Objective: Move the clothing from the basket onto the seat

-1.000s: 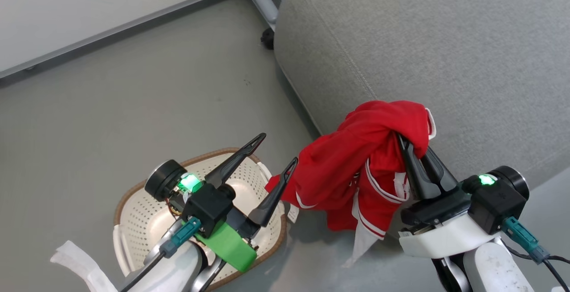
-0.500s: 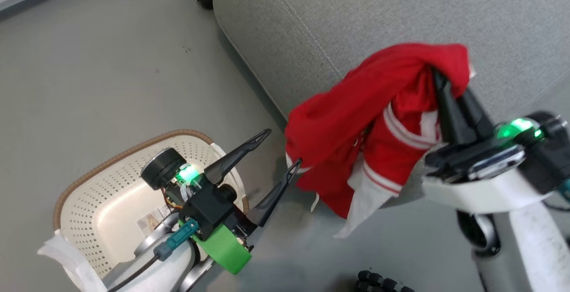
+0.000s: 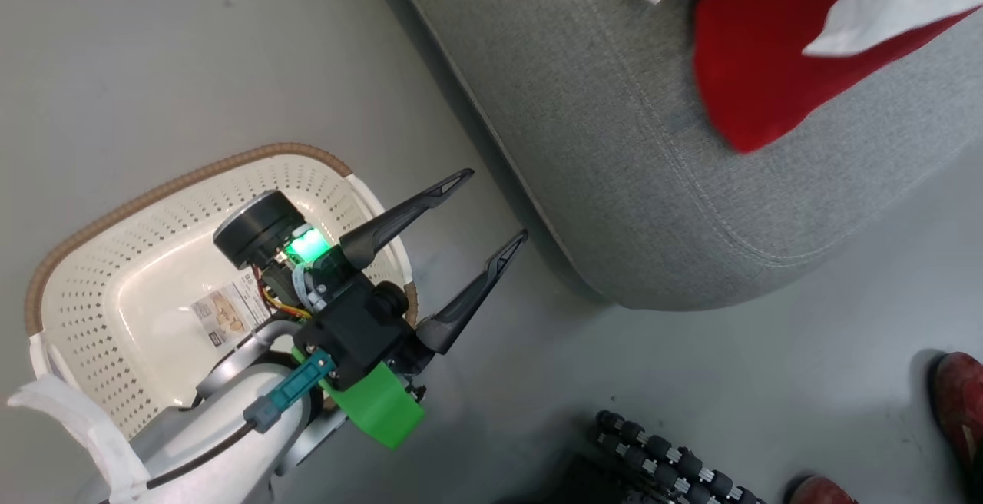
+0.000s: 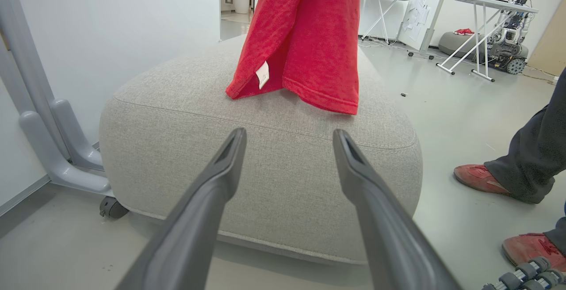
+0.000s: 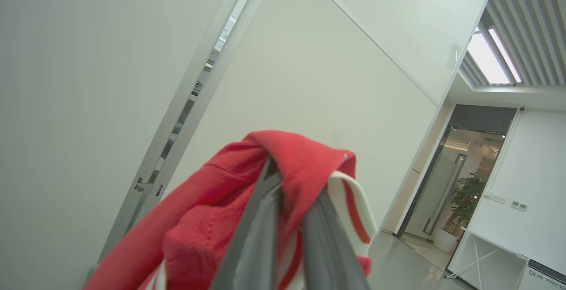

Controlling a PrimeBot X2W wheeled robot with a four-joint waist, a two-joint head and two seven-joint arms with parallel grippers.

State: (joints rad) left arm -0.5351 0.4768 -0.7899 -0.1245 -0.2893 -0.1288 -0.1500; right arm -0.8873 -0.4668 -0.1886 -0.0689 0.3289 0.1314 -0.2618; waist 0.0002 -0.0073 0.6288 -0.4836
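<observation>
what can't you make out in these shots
- Head view: the clothing is cut off by the top edge.
- Head view: the label in the basket is too small to read.
- Right wrist view: tips of the right pincer are buried in the clothing.
- Left wrist view: right edge cuts off the person.

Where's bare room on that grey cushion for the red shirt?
The seat is bare from the hanging clothing toward the wall, and along its near edge. Crowded: the floor beside it, with a person's shoes.
</observation>
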